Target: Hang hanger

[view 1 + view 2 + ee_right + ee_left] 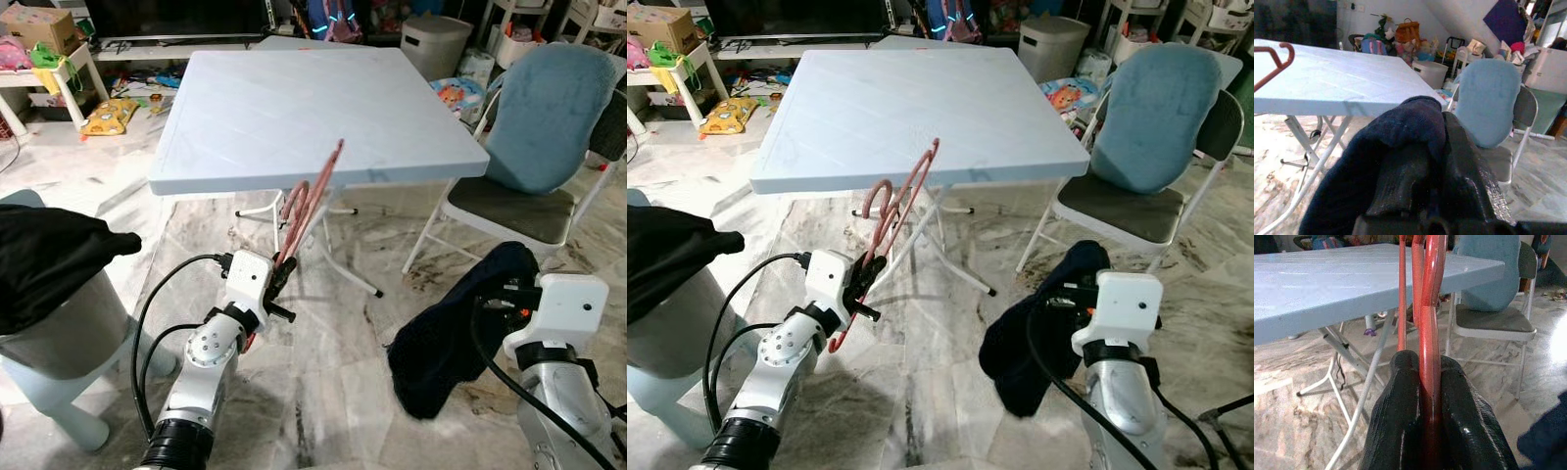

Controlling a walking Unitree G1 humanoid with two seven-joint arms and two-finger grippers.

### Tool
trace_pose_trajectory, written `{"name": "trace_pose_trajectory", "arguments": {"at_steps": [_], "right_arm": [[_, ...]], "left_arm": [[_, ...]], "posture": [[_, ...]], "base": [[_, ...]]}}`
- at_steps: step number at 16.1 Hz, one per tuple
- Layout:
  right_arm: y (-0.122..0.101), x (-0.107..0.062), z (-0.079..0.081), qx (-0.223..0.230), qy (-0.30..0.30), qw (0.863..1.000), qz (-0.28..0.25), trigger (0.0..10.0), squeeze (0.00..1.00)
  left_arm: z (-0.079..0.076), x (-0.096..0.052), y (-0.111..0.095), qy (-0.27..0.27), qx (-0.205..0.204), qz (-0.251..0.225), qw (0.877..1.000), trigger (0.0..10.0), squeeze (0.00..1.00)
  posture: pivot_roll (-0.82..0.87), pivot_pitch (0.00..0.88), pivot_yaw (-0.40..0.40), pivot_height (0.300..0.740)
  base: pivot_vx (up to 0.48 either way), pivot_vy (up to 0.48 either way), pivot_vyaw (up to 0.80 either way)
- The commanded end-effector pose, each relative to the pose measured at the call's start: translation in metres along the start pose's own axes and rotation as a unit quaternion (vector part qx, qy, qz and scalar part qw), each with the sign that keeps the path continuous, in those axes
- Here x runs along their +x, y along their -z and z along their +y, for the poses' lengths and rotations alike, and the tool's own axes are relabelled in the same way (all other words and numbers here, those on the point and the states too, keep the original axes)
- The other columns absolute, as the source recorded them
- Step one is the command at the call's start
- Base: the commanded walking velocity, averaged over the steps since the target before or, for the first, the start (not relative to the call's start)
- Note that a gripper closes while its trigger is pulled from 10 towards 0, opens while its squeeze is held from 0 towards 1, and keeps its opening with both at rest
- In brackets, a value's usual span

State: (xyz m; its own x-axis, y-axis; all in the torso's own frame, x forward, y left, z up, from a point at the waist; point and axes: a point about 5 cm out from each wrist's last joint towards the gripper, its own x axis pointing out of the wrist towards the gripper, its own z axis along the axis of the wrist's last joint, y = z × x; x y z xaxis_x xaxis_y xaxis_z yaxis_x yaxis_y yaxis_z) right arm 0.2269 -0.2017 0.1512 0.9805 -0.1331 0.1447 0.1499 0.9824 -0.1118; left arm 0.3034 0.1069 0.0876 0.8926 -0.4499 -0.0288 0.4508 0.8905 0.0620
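Left eye view: a pale blue table (313, 108) stands ahead, its near edge running across the middle of the scene; marble floor (333, 392) lies open between the two arms; a folding chair (534, 176) with a blue cushion sits just beside the table's right corner; a grey bin on a pale blue stool (59, 343) at far left carries a black cloth (49, 259) on top. The left arm reaches forward and up from the lower left; the left gripper (282, 274) is clamped on a red hanger (313, 201), which slants up so its top end crosses the table's near edge. The right arm rises at lower right; a dark garment (460, 328) hangs bunched over its front.

Right eye view: the same layout; the hanger's hook curls just below the table edge, left of the table legs (940, 245); a lidded grey bin (1050, 47) stands beyond the table.

Left wrist view: both black fingers (1400, 421) press tight against the red hanger, which rises between them toward the table's underside edge; the chair stands beyond.

Right wrist view: the right gripper (1425, 186) is wrapped in the dark garment, fingers closed on its folds; the hanger's hook shows against the tabletop, well apart from this arm.
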Motion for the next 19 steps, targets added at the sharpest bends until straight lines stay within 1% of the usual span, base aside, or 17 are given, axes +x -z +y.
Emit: {"name": "trace_pose_trajectory", "arguments": {"at_steps": [1, 2, 4, 6, 8, 9, 11, 12, 13, 16, 19], "right_arm": [[-0.006, 0.001, 0.001, -0.003, -0.004, 1.0, -0.016, 0.0, 0.0], [-0.005, 0.001, 0.001, -0.004, -0.004, 1.0, -0.012, 0.0, 0.0], [-0.003, 0.001, 0.001, -0.003, -0.002, 1.0, -0.008, 0.0, 0.0], [-0.001, 0.0, 0.003, 0.0, -0.005, 1.0, -0.005, 0.0, 0.0], [-0.001, 0.001, 0.005, 0.002, -0.008, 1.0, -0.004, 0.0, 0.0], [-0.003, 0.002, 0.004, 0.002, -0.008, 1.0, -0.008, 0.0, 0.0], [-0.006, 0.002, -0.002, -0.003, 0.008, 1.0, -0.02, 0.0, 0.0], [-0.007, 0.002, -0.006, -0.004, 0.018, 1.0, -0.022, 0.0, 0.0], [-0.008, 0.002, -0.006, -0.003, 0.019, 1.0, -0.023, 0.0, 0.0], [-0.01, 0.003, -0.005, -0.009, 0.01, 1.0, -0.027, 0.0, 0.0], [-0.012, 0.005, -0.003, -0.012, 0.002, 0.999, -0.032, 0.0, 0.0]], "left_arm": [[0.0, 0.007, -0.01, 0.008, 0.006, -0.018, 1.0, 10.0, 0.0], [0.003, 0.008, -0.011, 0.007, 0.006, -0.017, 1.0, 10.0, 0.0], [0.012, 0.013, -0.014, 0.0, 0.0, -0.016, 1.0, 10.0, 0.0], [0.022, 0.019, -0.021, -0.006, 0.003, -0.02, 1.0, 10.0, 0.0], [0.028, 0.023, -0.027, -0.007, 0.005, -0.024, 1.0, 10.0, 0.0], [0.028, 0.024, -0.03, -0.006, 0.004, -0.027, 1.0, 10.0, 0.0], [0.022, 0.021, -0.032, -0.007, -0.008, -0.038, 0.999, 10.0, 0.0], [0.017, 0.016, -0.031, -0.019, -0.023, -0.042, 0.999, 10.0, 0.0], [0.014, 0.014, -0.03, -0.022, -0.027, -0.044, 0.998, 10.0, 0.0], [0.007, 0.012, -0.028, -0.026, -0.034, -0.044, 0.998, 10.0, 0.0], [0.005, 0.012, -0.029, -0.031, -0.041, -0.043, 0.998, 10.0, 0.0]], "posture": [[0.05, 0.0, -0.056, 0.74], [0.05, 0.0, -0.059, 0.74], [0.06, 0.0, -0.063, 0.74], [0.06, 0.0, -0.066, 0.74], [0.06, 0.0, -0.066, 0.74], [0.07, 0.0, -0.064, 0.74], [0.07, 0.0, -0.054, 0.74], [0.06, 0.0, -0.048, 0.74], [0.06, 0.0, -0.046, 0.74], [0.06, 0.0, -0.045, 0.74], [0.06, 0.0, -0.043, 0.74]], "base": [[0.33, 0.0, 0.0], [0.341, 0.0, 0.0], [0.362, 0.0, 0.0], [0.375, 0.0, 0.0], [0.373, 0.0, 0.0], [0.375, 0.0, 0.0], [0.375, 0.0, 0.0], [0.375, 0.0, 0.0], [0.375, 0.0, 0.0], [0.376, 0.0, 0.0], [0.409, 0.0, 0.0]]}}
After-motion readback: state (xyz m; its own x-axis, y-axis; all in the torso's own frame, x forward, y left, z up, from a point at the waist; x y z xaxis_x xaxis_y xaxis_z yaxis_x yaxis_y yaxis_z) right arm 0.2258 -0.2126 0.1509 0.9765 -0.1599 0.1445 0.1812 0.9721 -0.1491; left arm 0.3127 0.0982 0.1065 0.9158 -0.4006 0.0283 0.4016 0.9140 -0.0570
